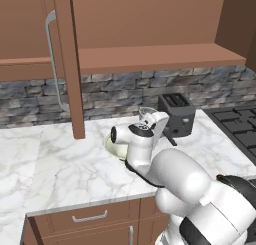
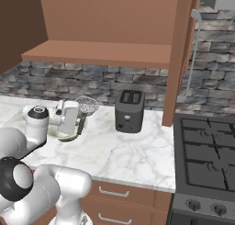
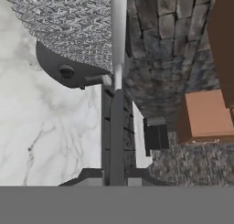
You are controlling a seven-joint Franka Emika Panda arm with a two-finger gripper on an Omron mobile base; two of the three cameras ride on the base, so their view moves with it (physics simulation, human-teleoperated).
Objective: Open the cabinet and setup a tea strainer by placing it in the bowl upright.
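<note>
Tea strainer (image 3: 68, 26) handle pinched between closed jaws, its mesh basket raised over the bowl (image 1: 116, 148)

The cabinet (image 1: 70, 64) is seen in brown wood, its bar handle (image 1: 52, 59) in silver. The worktop (image 2: 124, 150) is veined white marble, the toaster (image 2: 129, 110) black, the bowl (image 1: 116, 148) pale cream-green, and the tea strainer (image 2: 86, 104) silver mesh.

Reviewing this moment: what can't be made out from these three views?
- Bowl: left base view, mostly behind the arm; right base view, behind the hand.
- Tea strainer: whether its mesh touches the bowl; the hand covers the gap.
- Gripper fingertips: hand view, cut off at the bottom, shut on the strainer's handle.
- Cabinet interior: top cut off by both base views.
</note>
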